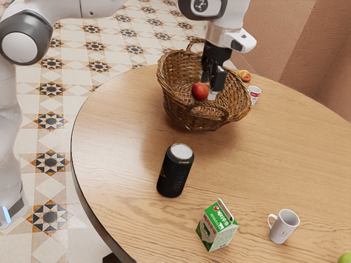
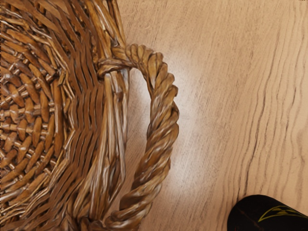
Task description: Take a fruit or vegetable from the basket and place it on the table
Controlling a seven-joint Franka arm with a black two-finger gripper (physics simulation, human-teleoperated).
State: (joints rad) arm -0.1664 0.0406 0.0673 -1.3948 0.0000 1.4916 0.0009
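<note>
Woven handle (image 2: 166, 108) closest, with red apple (image 1: 200, 91) apparently pinched in tool (image 1: 208, 88), over basket (image 1: 184, 116) at twelve o'clock in exterior view: grasp likely done, clearing basket and setting down on surface (image 1: 120, 137) left to do.

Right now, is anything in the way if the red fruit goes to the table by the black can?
Yes, the basket. Its wall and rope-like handle stand between the red fruit and the table by the black can. I can't tell if the fruit is above the rim.
</note>
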